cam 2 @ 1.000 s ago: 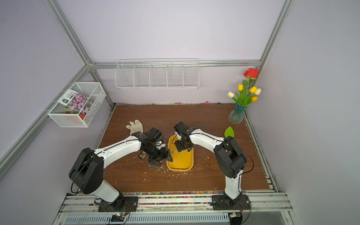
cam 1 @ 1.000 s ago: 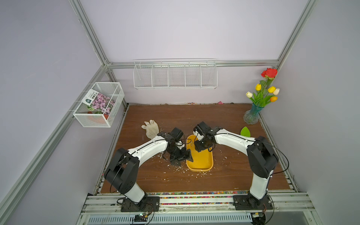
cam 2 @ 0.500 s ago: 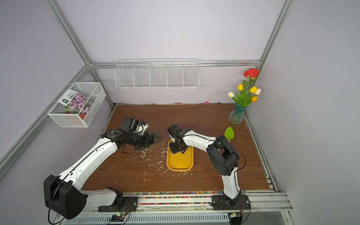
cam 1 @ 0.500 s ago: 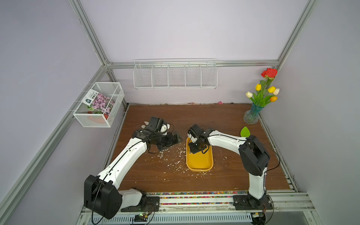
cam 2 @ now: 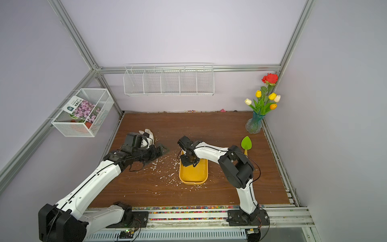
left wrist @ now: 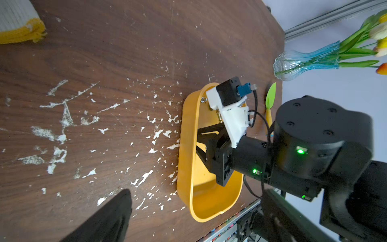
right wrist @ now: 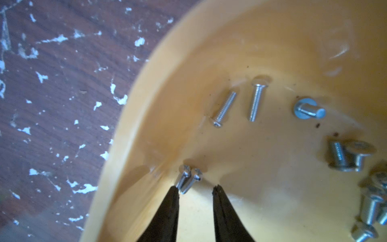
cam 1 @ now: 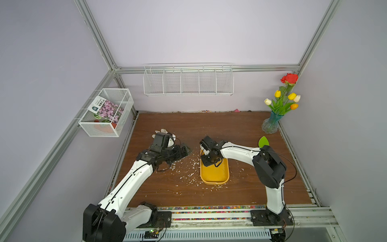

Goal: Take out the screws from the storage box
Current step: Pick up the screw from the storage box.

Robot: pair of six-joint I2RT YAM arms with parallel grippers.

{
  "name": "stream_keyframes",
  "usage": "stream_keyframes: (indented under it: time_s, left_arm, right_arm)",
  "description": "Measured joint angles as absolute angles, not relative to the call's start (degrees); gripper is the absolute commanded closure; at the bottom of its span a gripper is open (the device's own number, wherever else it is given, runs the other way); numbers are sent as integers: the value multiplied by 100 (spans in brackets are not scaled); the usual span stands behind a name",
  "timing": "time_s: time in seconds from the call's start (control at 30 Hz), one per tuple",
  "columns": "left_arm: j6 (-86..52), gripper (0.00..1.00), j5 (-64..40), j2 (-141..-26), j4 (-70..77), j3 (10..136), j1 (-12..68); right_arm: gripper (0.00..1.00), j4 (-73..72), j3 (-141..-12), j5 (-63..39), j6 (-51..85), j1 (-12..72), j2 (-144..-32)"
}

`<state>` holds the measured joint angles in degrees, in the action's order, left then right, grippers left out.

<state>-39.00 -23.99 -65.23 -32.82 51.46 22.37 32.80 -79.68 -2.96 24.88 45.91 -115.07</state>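
The yellow storage box (cam 1: 215, 178) (cam 2: 193, 178) lies on the brown table, near the middle. My right gripper (cam 1: 209, 161) (cam 2: 188, 162) reaches down into its far end. In the right wrist view, several silver screws lie on the box floor (right wrist: 261, 167). Two screws (right wrist: 189, 178) lie side by side against one black fingertip (right wrist: 174, 193). The right gripper (right wrist: 195, 188) is open by a narrow gap and holds nothing. My left gripper (cam 1: 184, 150) (cam 2: 161, 149) hangs wide open and empty left of the box, near the glove. Both of its fingers (left wrist: 104, 218) show in the left wrist view.
A white glove (cam 1: 165, 134) with a yellow cuff lies behind the left gripper. White flecks (cam 1: 188, 167) litter the table left of the box. A green leaf-shaped tool (cam 1: 263, 142) and a blue vase of flowers (cam 1: 271, 124) stand far right. Wire baskets (cam 1: 188, 79) hang on the walls.
The left arm has swung away from the box's left side, back toward the glove. The right gripper's jaws have narrowed inside the box's far end.
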Motion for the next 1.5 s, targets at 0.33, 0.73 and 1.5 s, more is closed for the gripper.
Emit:
stream_keyframes:
  time_s: [0.33, 0.73, 1.5]
  left_arm:
    - [-4049, 0, -2397, -6698, -3194, 5120, 2239]
    - [-4156, 0, -2394, -6696, -3151, 5120, 2239]
    - [-4244, 0, -2416, -6667, -3041, 4906, 2126]
  right_arm:
    - [72, 3188, -7946, -148, 2528, 4611, -11557]
    - [73, 3347, -8204, 73, 2523, 4644, -11749]
    - [93, 3693, -8333, 493, 2401, 4692, -11839]
